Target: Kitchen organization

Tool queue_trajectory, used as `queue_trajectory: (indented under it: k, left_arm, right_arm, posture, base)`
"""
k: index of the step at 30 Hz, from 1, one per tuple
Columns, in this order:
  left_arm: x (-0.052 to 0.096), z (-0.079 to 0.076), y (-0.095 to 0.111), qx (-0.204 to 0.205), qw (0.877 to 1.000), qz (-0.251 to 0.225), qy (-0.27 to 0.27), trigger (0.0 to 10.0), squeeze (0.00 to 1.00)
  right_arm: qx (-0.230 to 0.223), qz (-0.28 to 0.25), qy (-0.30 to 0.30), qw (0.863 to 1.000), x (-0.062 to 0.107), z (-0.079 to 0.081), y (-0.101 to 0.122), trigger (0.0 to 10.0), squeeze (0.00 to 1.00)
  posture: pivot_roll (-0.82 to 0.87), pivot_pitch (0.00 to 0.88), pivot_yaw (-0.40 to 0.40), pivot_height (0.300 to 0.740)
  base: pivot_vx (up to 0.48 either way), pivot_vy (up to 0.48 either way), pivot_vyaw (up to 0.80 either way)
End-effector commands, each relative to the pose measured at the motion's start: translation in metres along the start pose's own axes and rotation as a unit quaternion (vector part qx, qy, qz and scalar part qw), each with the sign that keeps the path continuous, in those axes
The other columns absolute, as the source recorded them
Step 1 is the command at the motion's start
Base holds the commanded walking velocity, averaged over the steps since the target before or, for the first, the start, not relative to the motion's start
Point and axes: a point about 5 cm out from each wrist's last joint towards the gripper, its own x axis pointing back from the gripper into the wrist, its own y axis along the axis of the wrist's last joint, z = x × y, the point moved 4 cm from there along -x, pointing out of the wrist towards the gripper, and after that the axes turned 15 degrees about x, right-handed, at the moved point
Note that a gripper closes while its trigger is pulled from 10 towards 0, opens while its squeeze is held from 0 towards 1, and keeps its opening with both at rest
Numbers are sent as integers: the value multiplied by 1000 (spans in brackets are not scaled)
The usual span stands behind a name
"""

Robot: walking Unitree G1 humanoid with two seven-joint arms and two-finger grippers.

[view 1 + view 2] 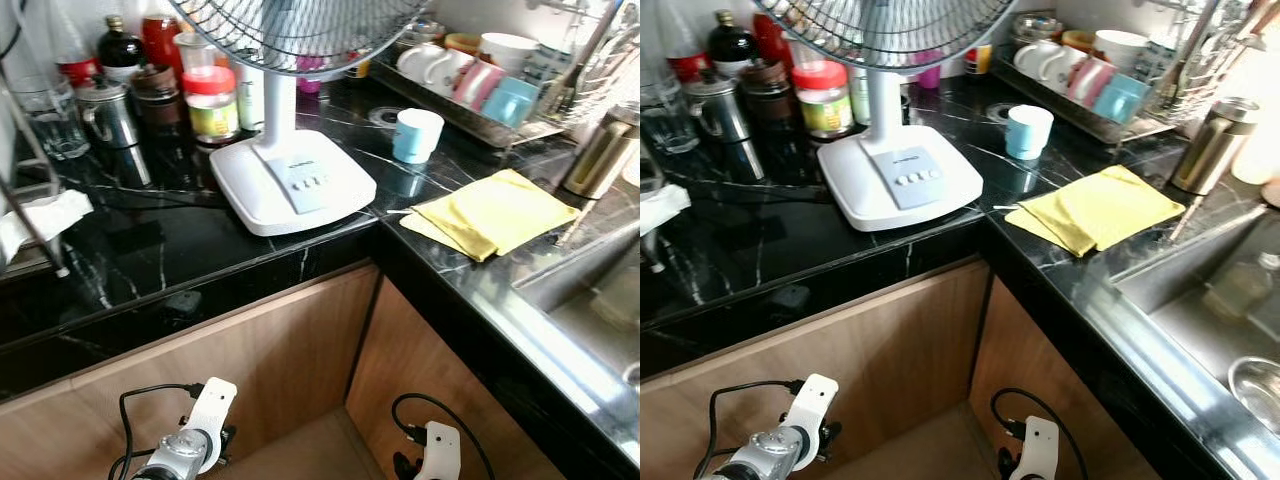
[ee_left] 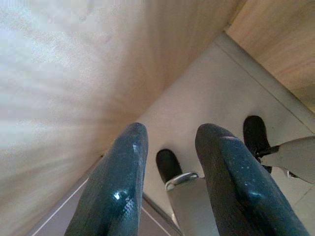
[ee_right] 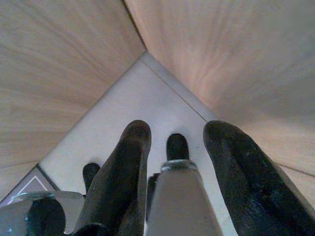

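A black marble corner counter (image 1: pixel 150 250) carries a white fan base (image 1: pixel 292 180), a light blue cup (image 1: pixel 416 135) and a folded yellow cloth (image 1: pixel 495 212). Both arms hang low in front of the wooden cabinet doors, well below the counter: the left arm (image 1: pixel 190 440) and the right arm (image 1: pixel 438 452). In the left wrist view my left gripper (image 2: pixel 172 135) is open, with nothing between its fingers, pointing down at the pale floor. My right gripper (image 3: pixel 178 129) is open too and holds nothing, above the floor by the cabinet corner.
Jars and bottles (image 1: pixel 210 102) crowd the back left beside a metal pot (image 1: pixel 108 112) and a glass (image 1: pixel 45 115). A dish rack with mugs (image 1: pixel 470 80) stands at the back right, a steel flask (image 1: pixel 603 150) next to it. The sink (image 1: pixel 1200 300) lies on the right.
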Motion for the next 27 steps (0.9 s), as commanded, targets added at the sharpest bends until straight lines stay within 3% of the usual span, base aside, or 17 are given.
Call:
queue_trajectory:
  k: [1,8,13,27]
  left_arm:
    - [0,-1,-1,5,1000,2,0,10000,0]
    - [0,-1,1,-3,1000,2,-1,10000,0]
    - [0,-1,1,-5,1000,2,-1,10000,0]
    - [0,-1,1,0,1000,0,-1,10000,0]
  right_arm:
    - [10,4,-6,1000,0,-4,0,10000,0]
    - [6,2,-7,1000,0,-3,1,10000,0]
    - [4,4,-7,1000,0,-3,1,10000,0]
    - [3,7,-8,1000,0,-4,-1,10000,0]
  posture:
    - [285,41,-86,732]
    - [285,44,-84,732]
    - [286,44,-84,732]
    - [286,45,-84,732]
  base:
    - [0,0,-569]
    - [0,0,-569]
    - [0,-318,-569]
    - [0,0,-574]
